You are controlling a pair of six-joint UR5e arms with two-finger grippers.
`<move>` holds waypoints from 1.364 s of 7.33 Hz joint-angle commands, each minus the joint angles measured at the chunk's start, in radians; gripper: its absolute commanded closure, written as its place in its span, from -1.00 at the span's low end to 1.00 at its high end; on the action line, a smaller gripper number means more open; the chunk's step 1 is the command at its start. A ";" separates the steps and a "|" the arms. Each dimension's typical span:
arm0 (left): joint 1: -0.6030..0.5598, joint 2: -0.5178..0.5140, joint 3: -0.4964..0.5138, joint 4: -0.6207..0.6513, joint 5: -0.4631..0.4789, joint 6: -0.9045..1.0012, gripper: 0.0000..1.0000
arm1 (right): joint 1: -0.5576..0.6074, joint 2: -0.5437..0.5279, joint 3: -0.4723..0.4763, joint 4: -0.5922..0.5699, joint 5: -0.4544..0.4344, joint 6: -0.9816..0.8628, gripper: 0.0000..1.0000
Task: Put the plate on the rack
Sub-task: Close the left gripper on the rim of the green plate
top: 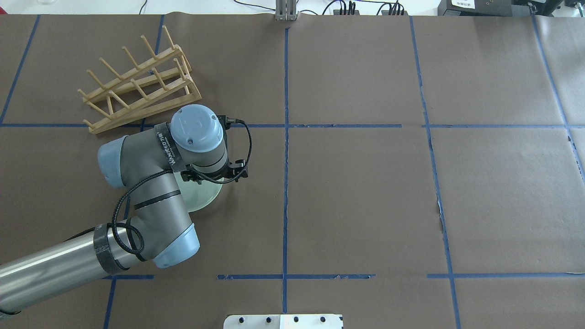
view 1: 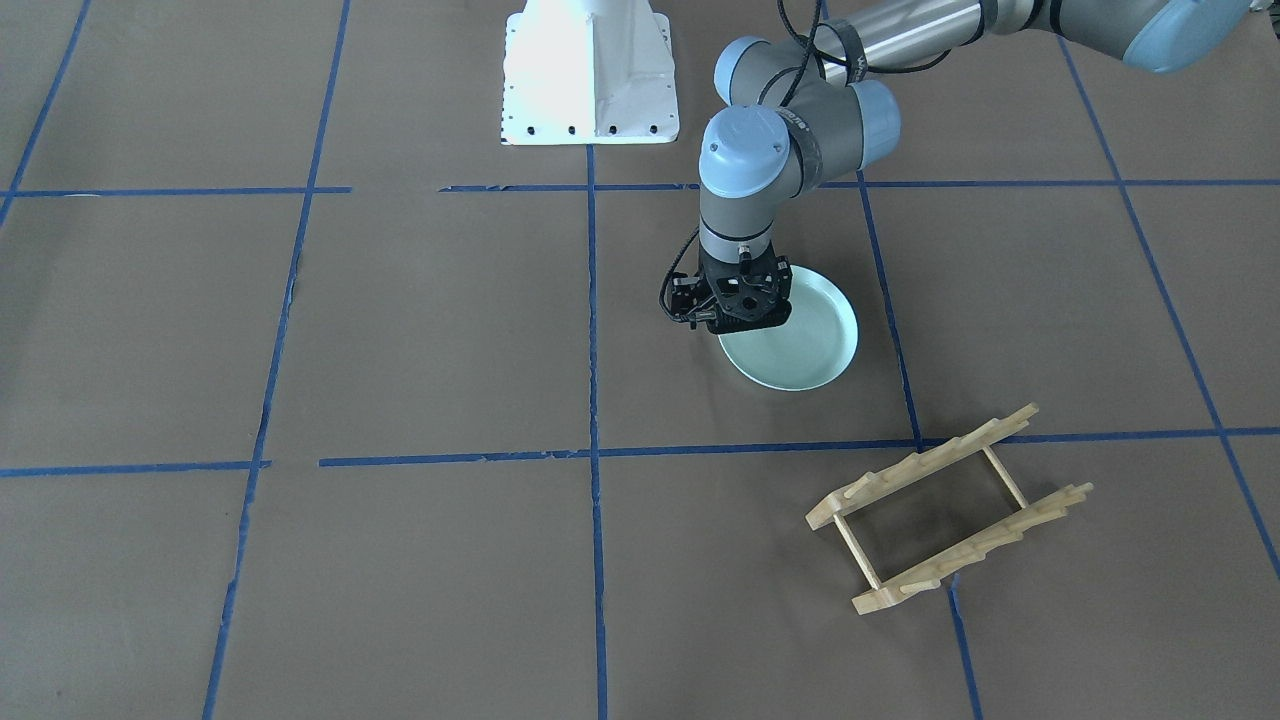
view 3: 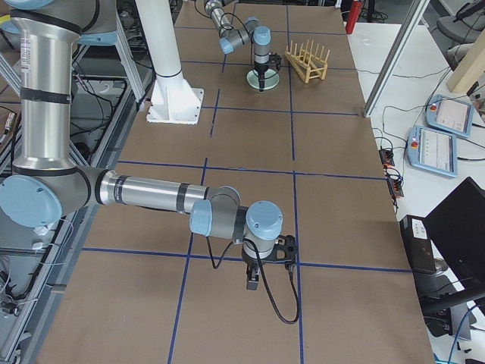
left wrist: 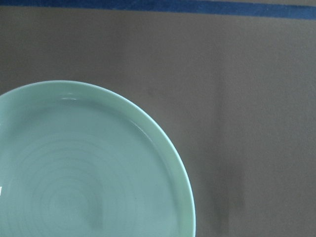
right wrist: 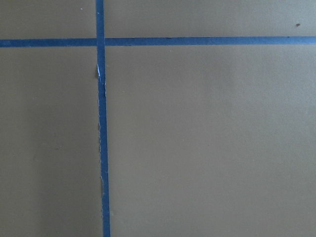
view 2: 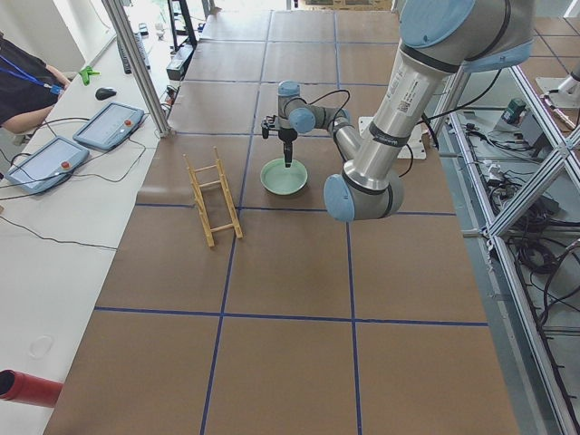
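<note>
My left gripper (view 1: 742,305) hangs straight down over the plate (view 1: 805,350). From the front I see only its black body, with the fingers hidden underneath, and the overhead view has the wrist in the way. The fingers are spread, but I cannot tell whether they touch the plate.

The plate lies flat on the brown table (view 1: 400,330) directly below those fingers. Most of its pale green face spreads out from them toward the robot's left. The left wrist camera shows no fingers. It shows part of the plate's ringed face and its rim (left wrist: 74,173), with bare table past the rim.

The rack (view 1: 922,464) stands on its own, well apart from the fingers. It is out past the plate, farther from the robot and off to its left, and nothing rests in it.

My right gripper (view 3: 253,282) points down over bare table, far from the plate. It shows only in the side view, so I cannot tell its finger state. Below it the right wrist camera shows two blue tape lines (right wrist: 101,123) crossing.
</note>
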State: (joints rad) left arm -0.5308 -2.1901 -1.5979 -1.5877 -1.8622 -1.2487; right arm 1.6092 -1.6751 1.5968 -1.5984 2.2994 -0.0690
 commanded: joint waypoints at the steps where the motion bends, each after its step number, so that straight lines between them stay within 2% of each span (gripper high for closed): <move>1: 0.002 0.003 0.018 -0.027 0.000 -0.002 -0.53 | 0.000 0.000 0.000 0.000 0.000 0.000 -1.00; 2: 0.000 0.003 0.018 -0.028 0.000 -0.002 -0.43 | 0.000 0.000 0.000 -0.002 0.000 0.000 -1.00; 4: 0.002 0.000 0.015 -0.028 0.000 -0.003 0.01 | 0.000 0.000 0.000 0.000 0.000 0.000 -1.00; 6: 0.002 -0.002 0.010 -0.028 0.000 -0.003 0.67 | 0.000 0.000 0.000 0.000 0.000 0.000 -1.00; 7: 0.002 -0.002 0.010 -0.028 0.000 -0.003 0.93 | 0.000 0.000 0.000 0.000 0.000 0.000 -1.00; 8: 0.000 0.000 0.007 -0.028 0.000 -0.002 1.00 | 0.000 0.000 0.000 0.000 0.000 0.000 -1.00; 10: 0.000 0.001 -0.029 -0.014 0.000 -0.003 1.00 | 0.000 0.000 0.000 0.000 0.000 0.000 -1.00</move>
State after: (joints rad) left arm -0.5303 -2.1903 -1.6010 -1.6115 -1.8623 -1.2507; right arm 1.6092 -1.6751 1.5969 -1.5984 2.2994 -0.0691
